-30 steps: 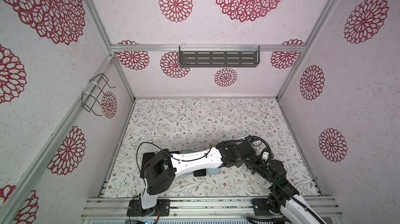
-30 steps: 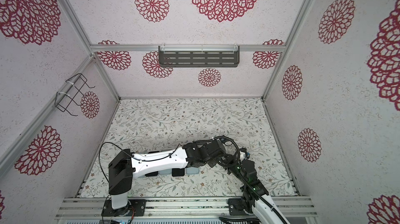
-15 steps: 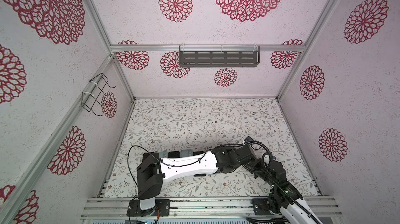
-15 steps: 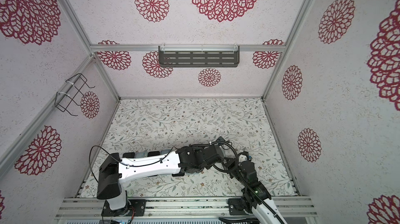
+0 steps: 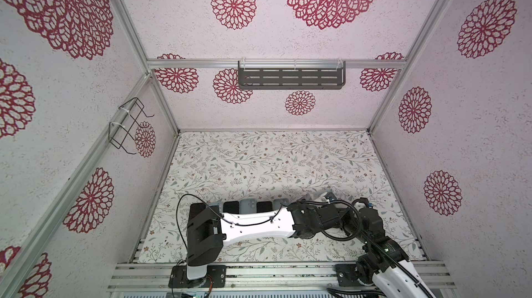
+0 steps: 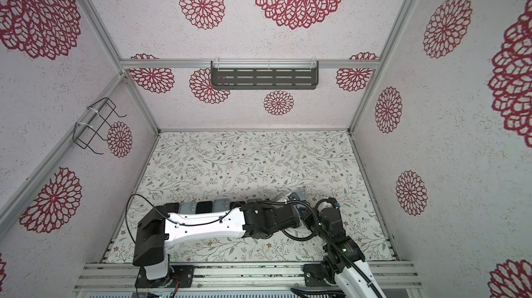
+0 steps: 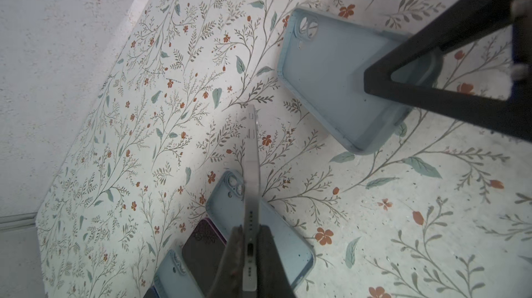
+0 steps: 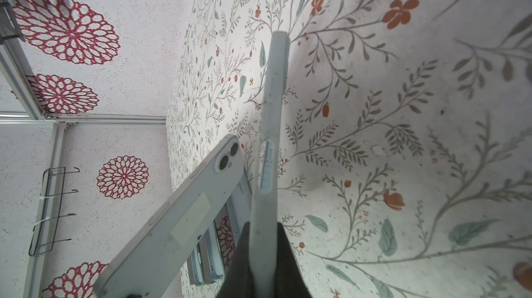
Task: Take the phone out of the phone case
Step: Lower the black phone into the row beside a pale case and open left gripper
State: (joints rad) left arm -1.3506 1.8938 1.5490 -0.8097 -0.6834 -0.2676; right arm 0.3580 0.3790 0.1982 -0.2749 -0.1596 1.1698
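Left gripper [image 7: 250,234] is pinching the bare phone [image 7: 252,161] by its bottom end, up off the floral table [image 5: 259,161], right next to the empty phone case [image 8: 273,95] clamped in the right gripper [image 8: 263,231]. A row of other phones and cases [image 5: 247,205] lies nearby, half hidden behind the left arm [image 5: 253,226] in both top views.

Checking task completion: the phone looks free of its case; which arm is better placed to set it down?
Left, likely: the left tool grips the phone by the row of cases; the right tool holds only the empty case.
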